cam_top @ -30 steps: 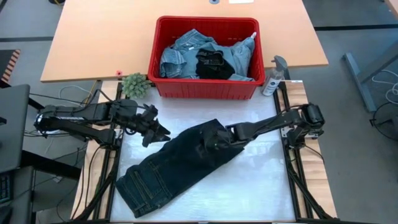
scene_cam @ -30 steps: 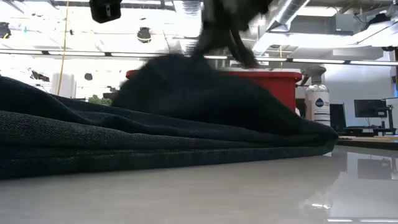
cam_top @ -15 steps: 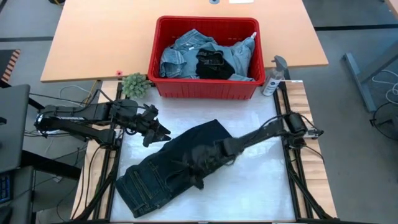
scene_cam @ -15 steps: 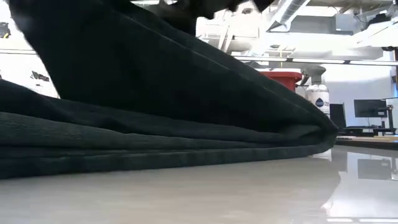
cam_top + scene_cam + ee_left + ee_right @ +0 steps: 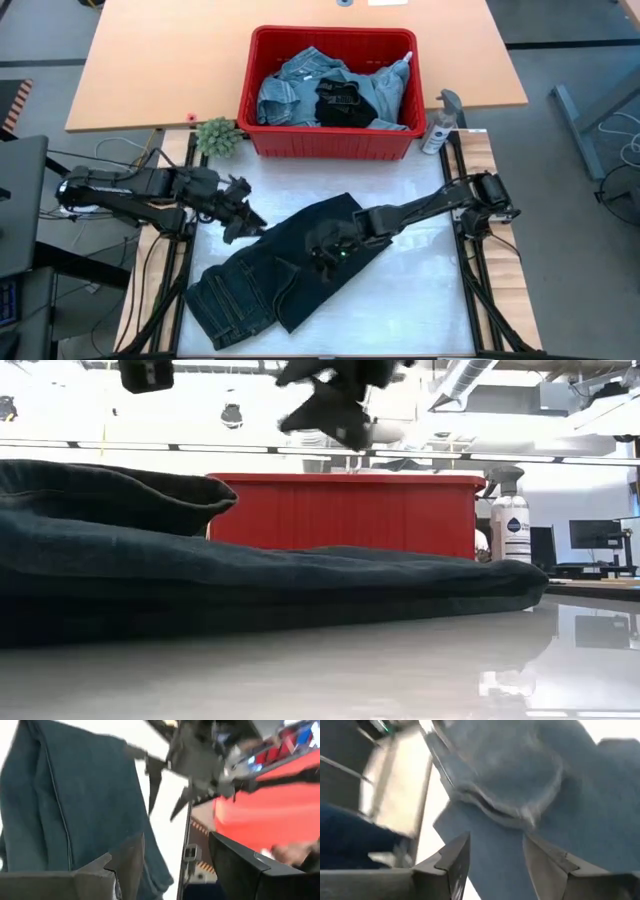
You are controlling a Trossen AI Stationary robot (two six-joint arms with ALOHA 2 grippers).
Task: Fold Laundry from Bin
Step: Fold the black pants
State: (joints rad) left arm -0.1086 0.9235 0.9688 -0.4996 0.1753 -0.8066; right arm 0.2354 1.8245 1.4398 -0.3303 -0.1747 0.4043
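Bin [image 5: 330,140] contents visible only from above.

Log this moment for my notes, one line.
right gripper: open over dark jeans | left gripper: open, beside | bin: holds laundry

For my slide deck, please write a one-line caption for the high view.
Right gripper open above dark jeans on the table; left gripper open beside them; red bin holds more laundry.
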